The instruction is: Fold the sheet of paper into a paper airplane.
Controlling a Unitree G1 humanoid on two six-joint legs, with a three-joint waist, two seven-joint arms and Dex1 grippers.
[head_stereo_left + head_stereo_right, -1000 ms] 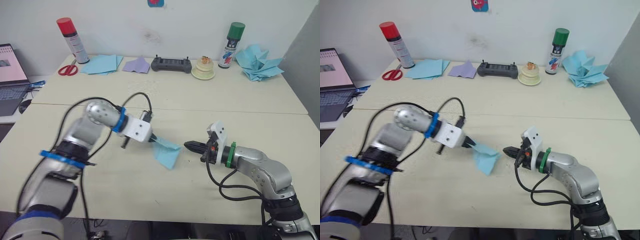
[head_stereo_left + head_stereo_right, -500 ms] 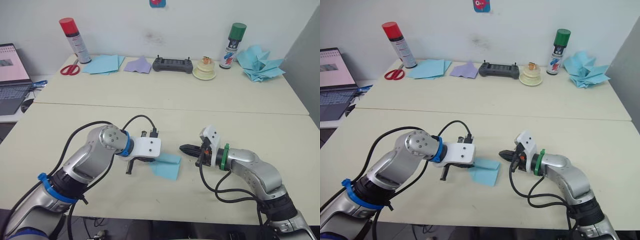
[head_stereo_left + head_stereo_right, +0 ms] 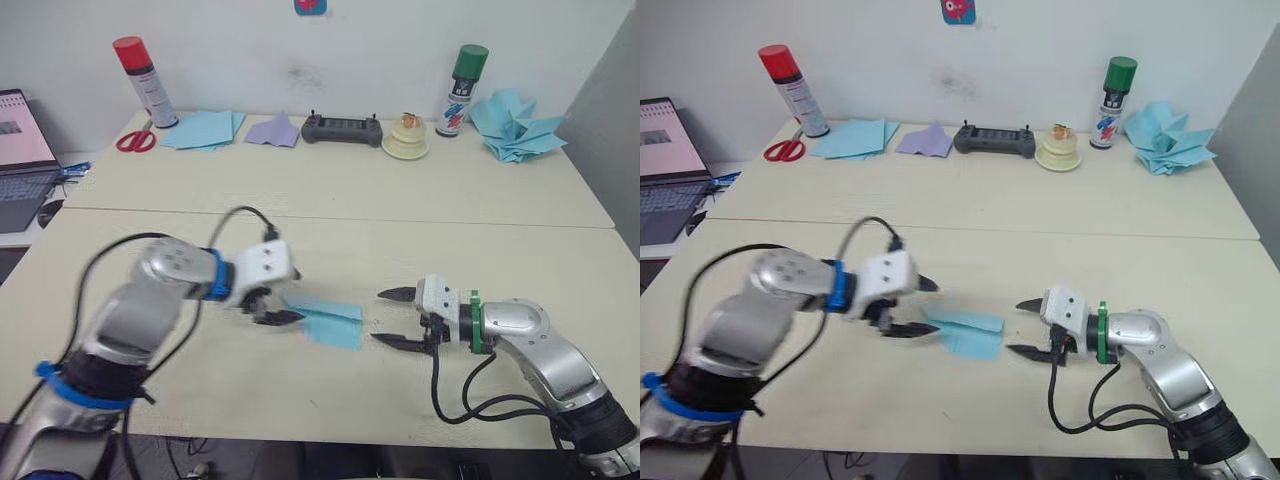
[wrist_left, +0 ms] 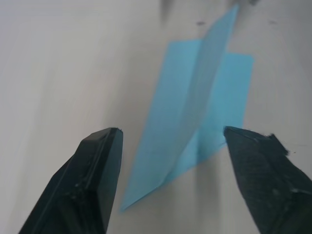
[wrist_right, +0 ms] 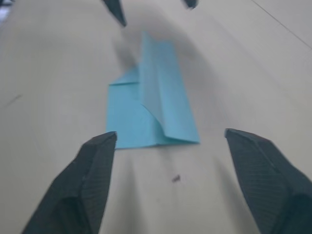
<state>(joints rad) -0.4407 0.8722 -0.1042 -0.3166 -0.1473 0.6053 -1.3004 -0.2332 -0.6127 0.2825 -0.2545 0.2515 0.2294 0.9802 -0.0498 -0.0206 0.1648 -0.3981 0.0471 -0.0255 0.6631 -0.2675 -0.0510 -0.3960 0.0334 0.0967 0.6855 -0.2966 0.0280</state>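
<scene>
Both grippers, left (image 3: 272, 307) and right (image 3: 397, 318), are held open beside the paper (image 3: 325, 320); being light and limp, it is best pinched along its raised fold.

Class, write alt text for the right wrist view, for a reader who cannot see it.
A partly folded sheet of paper, light blue, lies flat on a pale table, framed by the open right gripper and touching neither of its fingers. Beyond the sheet, two dark fingertips of the left gripper point toward it.
</scene>
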